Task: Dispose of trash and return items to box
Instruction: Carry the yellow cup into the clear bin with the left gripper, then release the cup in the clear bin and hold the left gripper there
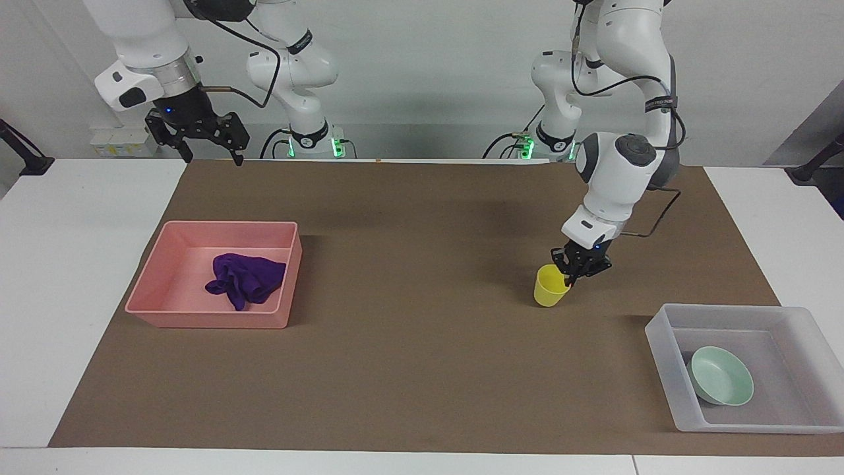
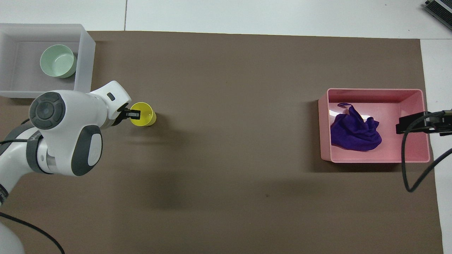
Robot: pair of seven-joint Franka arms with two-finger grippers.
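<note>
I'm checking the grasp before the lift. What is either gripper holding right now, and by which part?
The left gripper pinches the yellow cup by its rim, on the side toward the left arm's end. The right gripper holds nothing.

A white table (image 1: 79, 277) carries a wide brown mat (image 1: 409, 343) across its middle. A plain pale wall (image 1: 422, 72) rises at twelve o'clock, evenly lit, with dark clamps (image 1: 26, 155) at both ends.

No legible text or labels
</note>
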